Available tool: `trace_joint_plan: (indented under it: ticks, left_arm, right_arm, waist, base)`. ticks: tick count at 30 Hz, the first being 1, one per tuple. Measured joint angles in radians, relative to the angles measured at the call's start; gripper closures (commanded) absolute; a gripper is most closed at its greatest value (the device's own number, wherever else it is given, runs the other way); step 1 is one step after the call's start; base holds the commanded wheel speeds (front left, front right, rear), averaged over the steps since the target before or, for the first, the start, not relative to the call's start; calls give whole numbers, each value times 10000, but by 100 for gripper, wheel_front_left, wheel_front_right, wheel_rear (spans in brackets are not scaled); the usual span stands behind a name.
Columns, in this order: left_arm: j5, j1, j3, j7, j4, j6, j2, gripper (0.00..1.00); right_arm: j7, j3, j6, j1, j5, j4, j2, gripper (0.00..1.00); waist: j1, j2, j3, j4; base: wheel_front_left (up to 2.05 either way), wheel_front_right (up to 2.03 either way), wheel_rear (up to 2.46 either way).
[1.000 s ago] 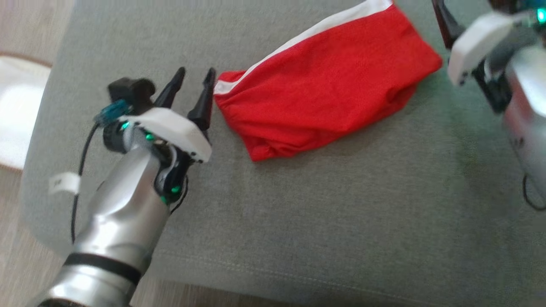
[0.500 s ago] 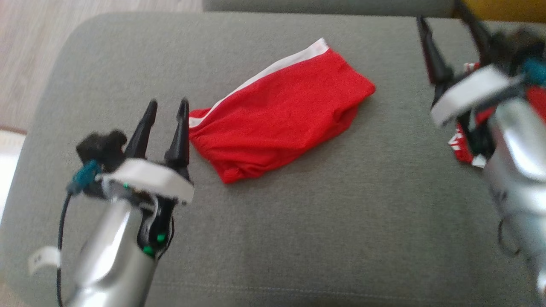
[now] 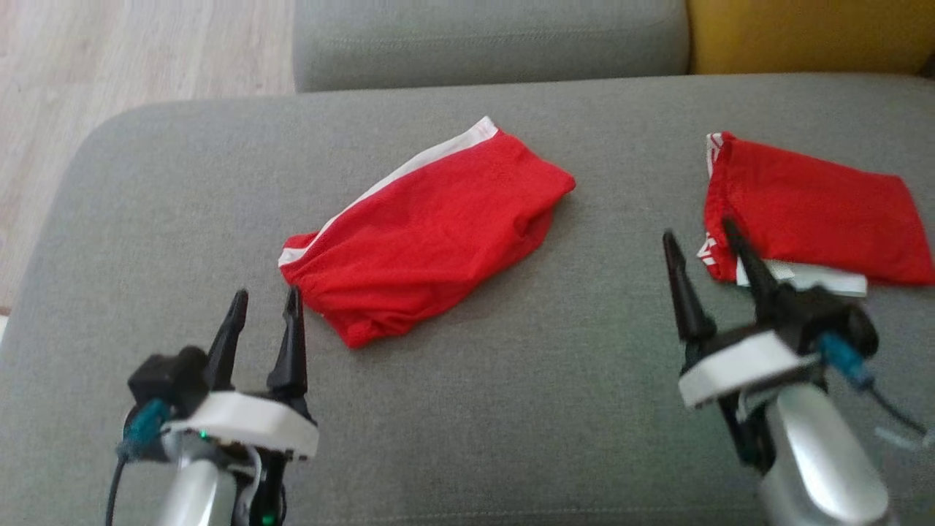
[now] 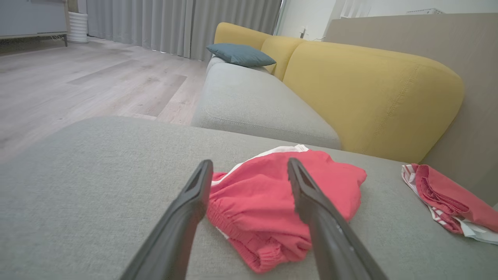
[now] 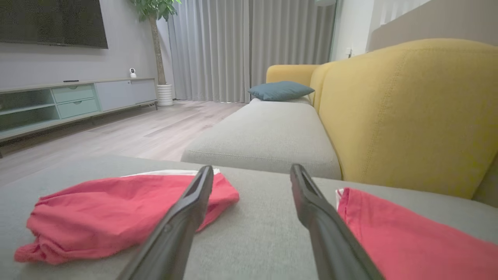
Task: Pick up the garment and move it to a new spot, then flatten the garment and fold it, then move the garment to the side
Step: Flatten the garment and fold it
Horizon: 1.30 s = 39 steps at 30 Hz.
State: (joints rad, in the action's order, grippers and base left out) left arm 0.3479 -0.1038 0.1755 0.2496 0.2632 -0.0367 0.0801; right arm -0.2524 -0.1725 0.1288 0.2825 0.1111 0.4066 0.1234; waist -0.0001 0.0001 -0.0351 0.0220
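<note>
A red garment (image 3: 427, 237) with a white side stripe lies bunched and folded over in the middle of the grey sofa cushion (image 3: 511, 409). A second red garment (image 3: 811, 215) with white trim lies flat at the right. My left gripper (image 3: 267, 292) is open, just short of the middle garment's lower left corner and not touching it. In the left wrist view that garment (image 4: 268, 202) lies between and beyond the left gripper's (image 4: 249, 160) fingers. My right gripper (image 3: 697, 228) is open and empty, its tips beside the second garment's left edge. From the right wrist, both garments (image 5: 116, 214) (image 5: 408, 241) flank the right gripper (image 5: 252, 167).
A yellow backrest (image 3: 803, 36) runs along the far right. Another grey seat (image 3: 482, 36) adjoins the cushion at the back, with a blue pillow (image 4: 239, 54) further along. Wooden floor (image 3: 109, 58) lies past the cushion's left edge.
The head camera has swung, bringing the second garment and the sofa back into view. Both grippers have drawn back toward the near side, still open. The middle garment lies as it did.
</note>
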Motion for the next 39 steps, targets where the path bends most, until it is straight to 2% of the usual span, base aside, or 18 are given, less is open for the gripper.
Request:
trace_joint_plan:
  ticks: [7, 17, 25, 31, 35, 39]
  left_arm:
    - [-579, 712, -345, 0, -127, -121, -228, 0]
    - [-828, 769, -387, 0, -81, -351, -288, 0]
    - [-821, 447, -188, 0, 100, -439, -316, 0]
    - [-815, 110, 81, 0, 261, -470, -330, 0]
    - [-823, 81, 150, 0, 337, -516, -328, 0]
    - [-821, -179, 422, 0, 362, -514, -337, 0]
  right_arm:
    - [33, 579, 0, -1380, -165, -577, -491, 0]
    - [849, 995, 0, -1510, 35, -688, -644, 0]
    - [2136, 1375, -2, -886, 2161, 31, -709, 0]
    - [2997, 2031, -2, 255, 4589, 1133, -719, 0]
    - [3300, 2337, -2, 1141, 5432, 2188, -721, 0]
    - [3336, 2786, -2, 2114, 5653, 3338, -715, 0]
  waist:
    - [0, 0, 324, -153]
    - [0, 0, 108, 334]
    - [0, 0, -398, 1267]
    - [0, -1, -901, 2162]
    - [0, 0, -1207, 2729]
    - [1, 0, -1446, 3247]
  base:
    - [0, 0, 0]
    - [0, 0, 0]
    - [0, 0, 0]
    - [0, 0, 0]
    - [0, 0, 0]
    - [0, 0, 0]
